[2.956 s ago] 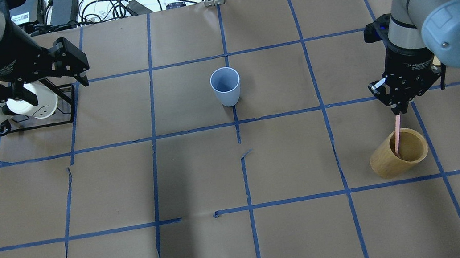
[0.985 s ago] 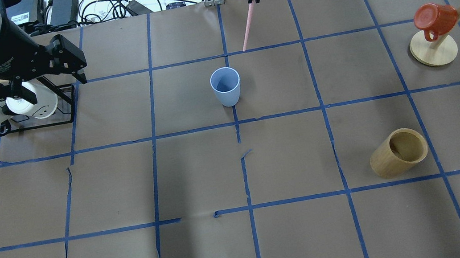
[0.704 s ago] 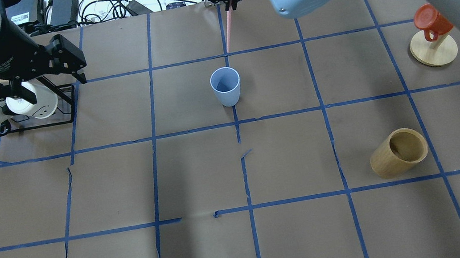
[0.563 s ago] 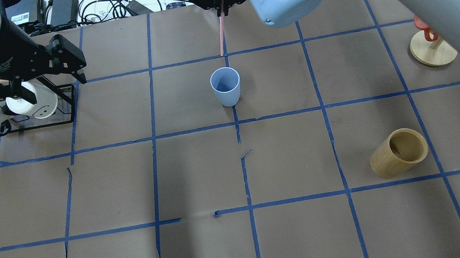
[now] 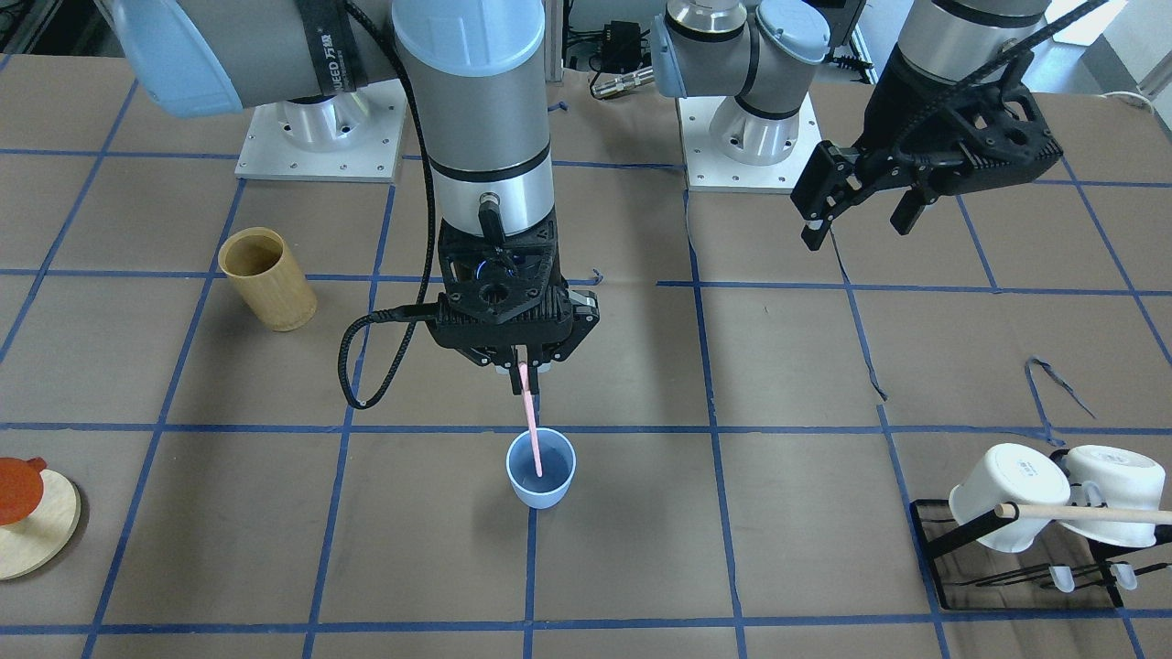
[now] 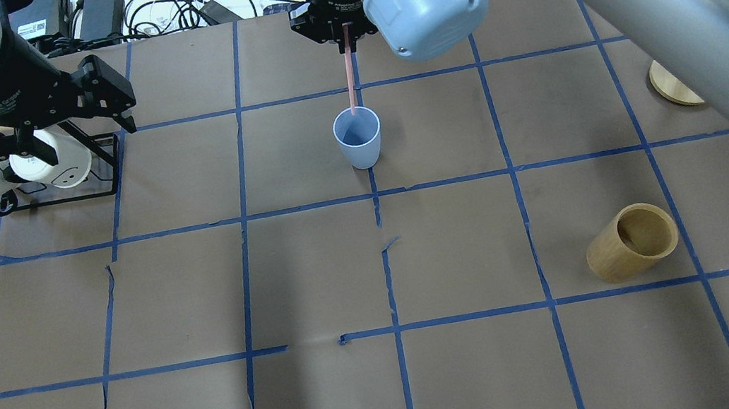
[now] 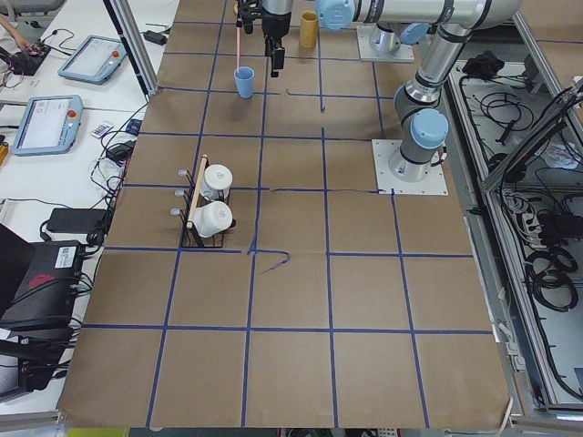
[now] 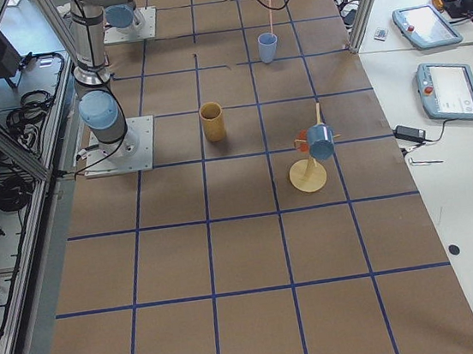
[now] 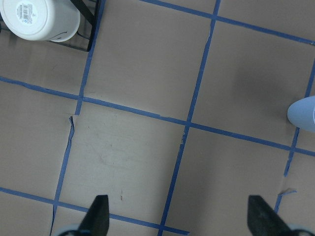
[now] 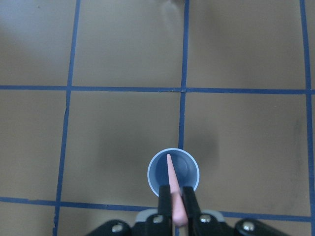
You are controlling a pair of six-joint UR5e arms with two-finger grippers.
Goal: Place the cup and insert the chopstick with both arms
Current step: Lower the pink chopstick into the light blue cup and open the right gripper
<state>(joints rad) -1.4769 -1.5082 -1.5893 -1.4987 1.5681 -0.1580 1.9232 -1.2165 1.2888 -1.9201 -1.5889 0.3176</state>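
Observation:
The light blue cup (image 5: 553,490) stands upright mid-table, also in the overhead view (image 6: 360,144) and the right wrist view (image 10: 191,173). My right gripper (image 5: 525,369) hangs straight above it, shut on the top of the pale pink chopstick (image 5: 530,430). The stick (image 6: 350,74) hangs nearly upright, and its lower tip sits within the cup's mouth in the right wrist view (image 10: 170,177). How deep it reaches I cannot tell. My left gripper (image 5: 856,231) is open and empty, well away by the mug rack, its fingertips (image 9: 98,214) spread wide.
A tan bamboo cylinder (image 6: 632,242) stands toward my right. A black rack (image 6: 106,166) with two white mugs (image 5: 1007,499) and a wooden rod sits below my left gripper. A wooden stand (image 5: 37,526) with a red mug is at the far right.
My right gripper lifted the chopstick out of the bamboo cylinder and carried it leftward along the table's far side to above the blue cup. The left arm has not moved.

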